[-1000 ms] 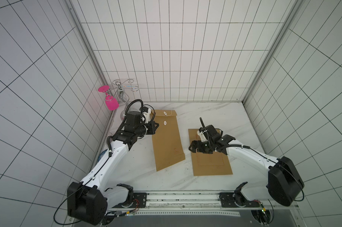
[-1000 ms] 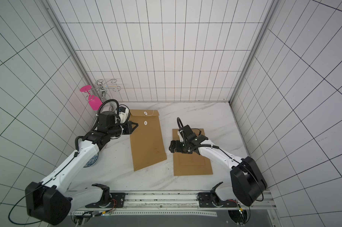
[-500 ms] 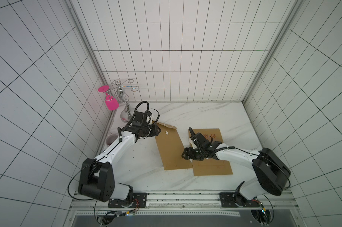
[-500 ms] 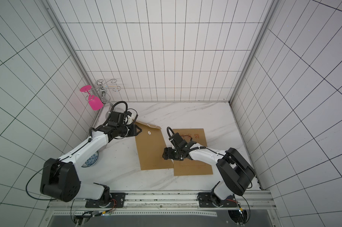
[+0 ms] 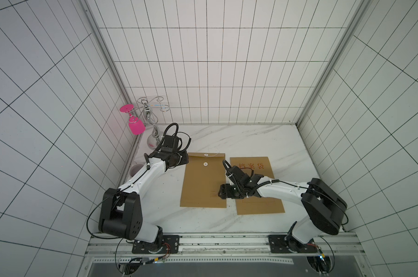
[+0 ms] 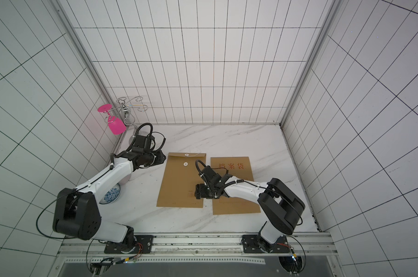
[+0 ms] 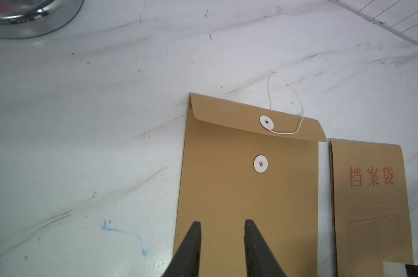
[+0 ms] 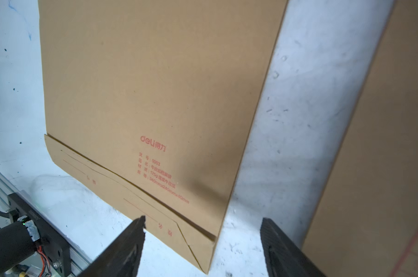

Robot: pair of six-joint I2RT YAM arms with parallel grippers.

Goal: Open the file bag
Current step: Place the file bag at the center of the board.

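The file bag (image 5: 203, 184) (image 6: 179, 184) is a brown envelope lying flat, back side up. Its flap (image 7: 227, 115) is folded down. Two white discs (image 7: 266, 122) (image 7: 260, 163) sit on it, and the string (image 7: 299, 105) lies loose in a loop off the upper disc. My left gripper (image 5: 185, 158) (image 7: 223, 221) hovers by the bag's top left corner, jaws narrowly open with nothing between them. My right gripper (image 5: 221, 194) (image 8: 202, 218) is wide open above the bag's (image 8: 143, 84) lower right corner.
A second brown envelope (image 5: 258, 208) (image 7: 366, 191) with red characters lies close beside the bag on the right. A chrome glass rack (image 5: 152, 112) with a pink glass (image 5: 136, 126) stands at the back left. A blue-patterned dish (image 6: 110, 195) sits under my left arm.
The bag has turned from tilted to square beside the second envelope. My left gripper has gone from shut to narrowly open. My right gripper has moved left, off the second envelope, to the bag's lower right corner.
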